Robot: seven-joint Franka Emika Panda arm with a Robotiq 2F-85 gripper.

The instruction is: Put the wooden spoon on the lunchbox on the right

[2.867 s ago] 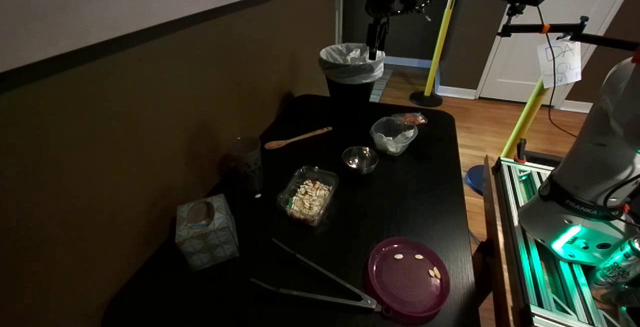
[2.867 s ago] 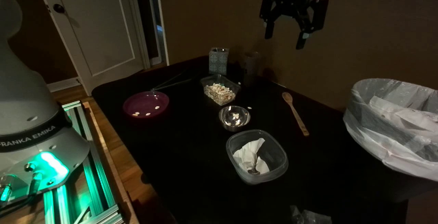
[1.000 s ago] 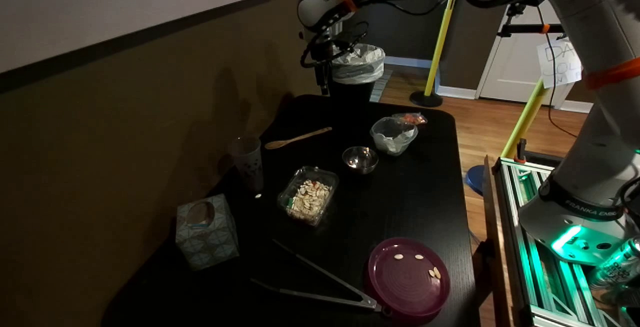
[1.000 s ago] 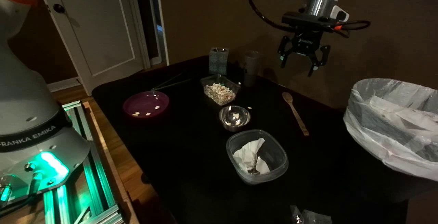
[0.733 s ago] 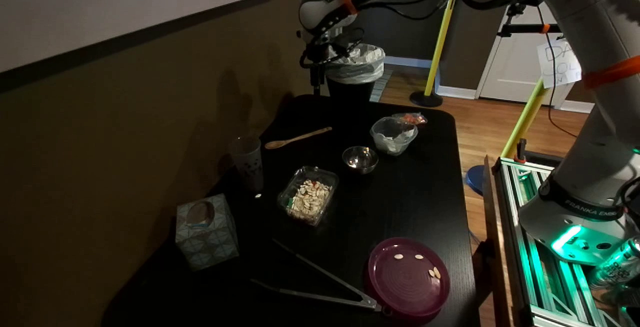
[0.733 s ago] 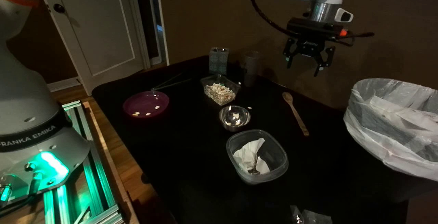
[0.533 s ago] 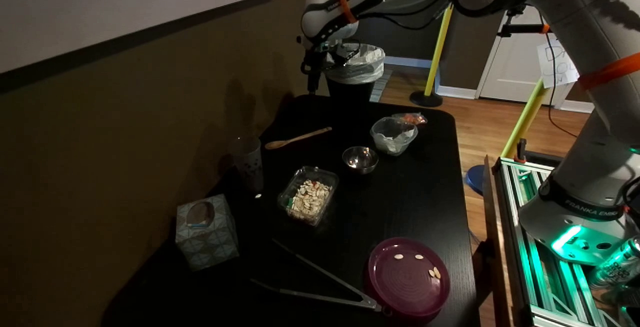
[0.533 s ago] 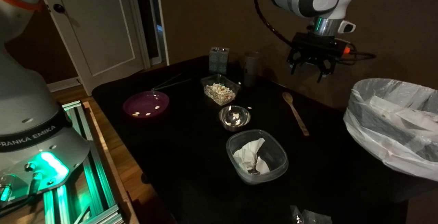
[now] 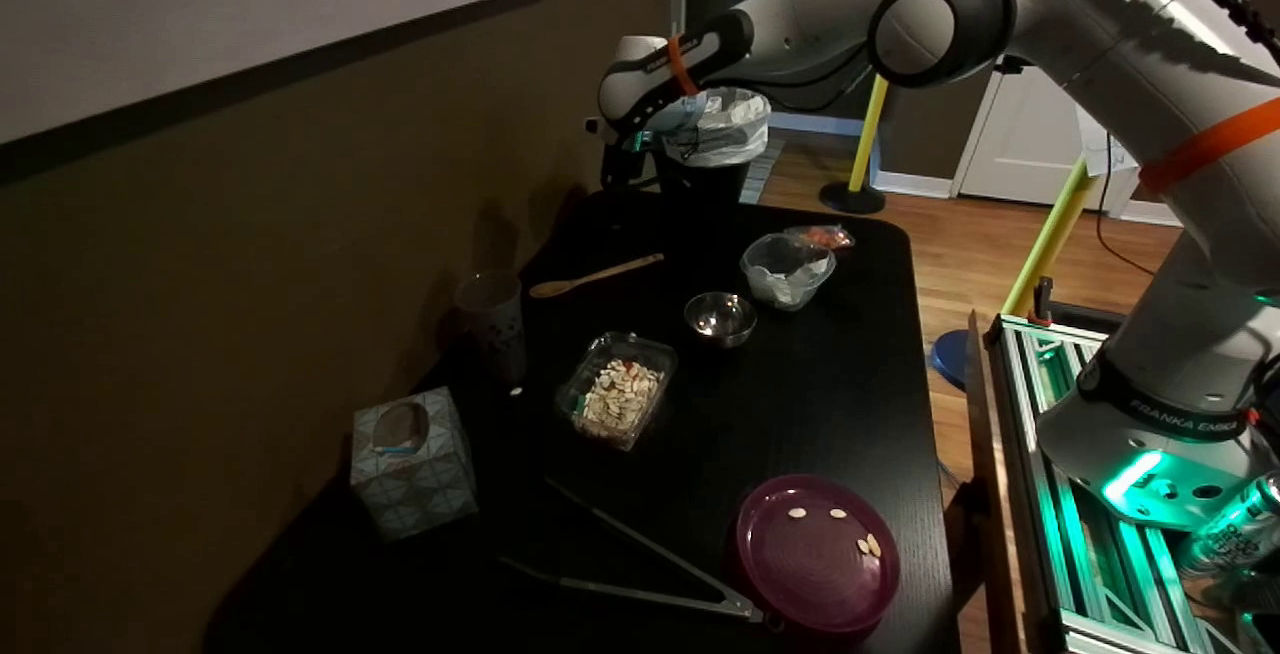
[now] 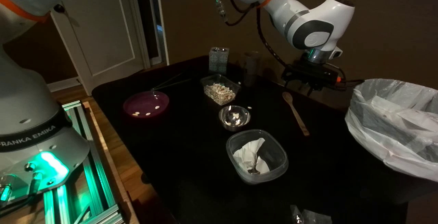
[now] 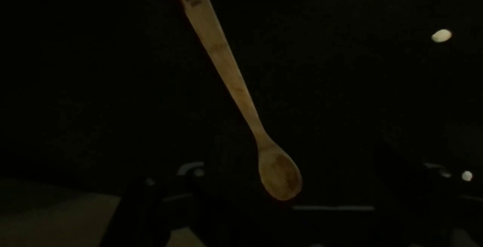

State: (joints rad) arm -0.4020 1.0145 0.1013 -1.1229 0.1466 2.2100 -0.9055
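The wooden spoon [image 9: 597, 276] lies flat on the black table near the wall, and it also shows in an exterior view [image 10: 296, 115]. My gripper [image 10: 298, 87] hangs above the table by the wall, near the spoon's bowl end, with its jaws apart and nothing between them. In the wrist view the spoon [image 11: 237, 84] runs from the top edge down to its bowl, which lies below and between the dark, spread fingers. The lunchbox [image 10: 273, 153] is the whitish see-through container with a crumpled napkin inside; it also shows in an exterior view [image 9: 757, 262]. It is out of the wrist view.
A small metal bowl [image 9: 721, 320] stands between the lunchbox and a clear box of pale seeds [image 9: 621, 396]. A tall cup [image 9: 493, 324], tissue box [image 9: 414, 464], tongs [image 9: 650, 596] and purple plate [image 9: 818, 554] are nearer. A lined trash bin [image 10: 376, 131] stands at the table's end.
My gripper has moved toward the wall and come down lower over the spoon area, still open. The spoon, lunchbox and other objects have not moved.
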